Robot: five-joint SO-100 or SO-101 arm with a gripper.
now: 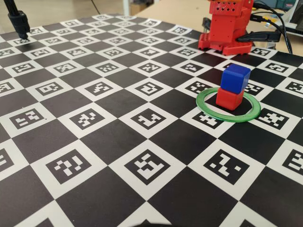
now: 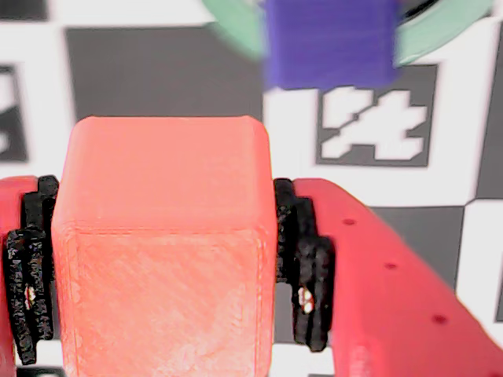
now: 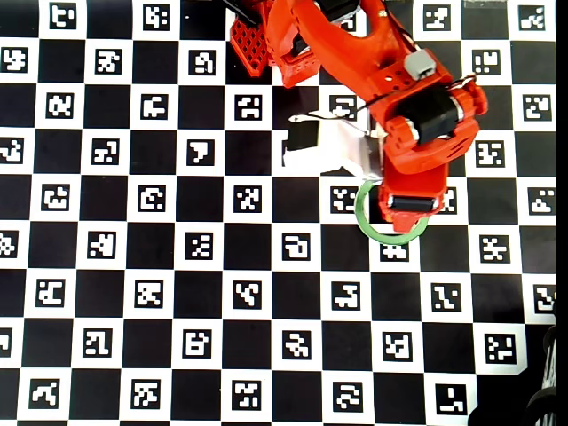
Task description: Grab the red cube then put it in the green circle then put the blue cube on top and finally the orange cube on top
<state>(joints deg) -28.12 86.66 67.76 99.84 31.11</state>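
In the wrist view we found the gripper (image 2: pixel 165 259) closed on the orange cube (image 2: pixel 165 251), its two red fingers pressing black ridged pads (image 2: pixel 302 267) against the cube's opposite flanks, a side hold that we judged left the underside free for setting down. The orange cube was matte plastic with rounded edges and faint diagonal striations on its near face. Ahead of it in the same view, blurred, lay the blue cube (image 2: pixel 330 43) with arcs of the green circle (image 2: pixel 228 27) to either side, which we took to mean that the load was lined up with the stack but not yet over it. In the fixed view we saw the blue cube (image 1: pixel 235 78) resting on the red cube (image 1: pixel 229 98), slightly skewed to it, and the red cube standing inside the green circle (image 1: pixel 208 111), a thin, flat, translucent ring with an open centre. The ring lay toward the board's right edge, near the arm's base, on a black square of the checkered marker board (image 1: pixel 118 142); in that view the gripper was out of frame. In the overhead view the arm (image 3: pixel 417 124) covered the stack, leaving only the ring's (image 3: pixel 366 217) lower arc visible. We judged two tiers complete and the third pending.
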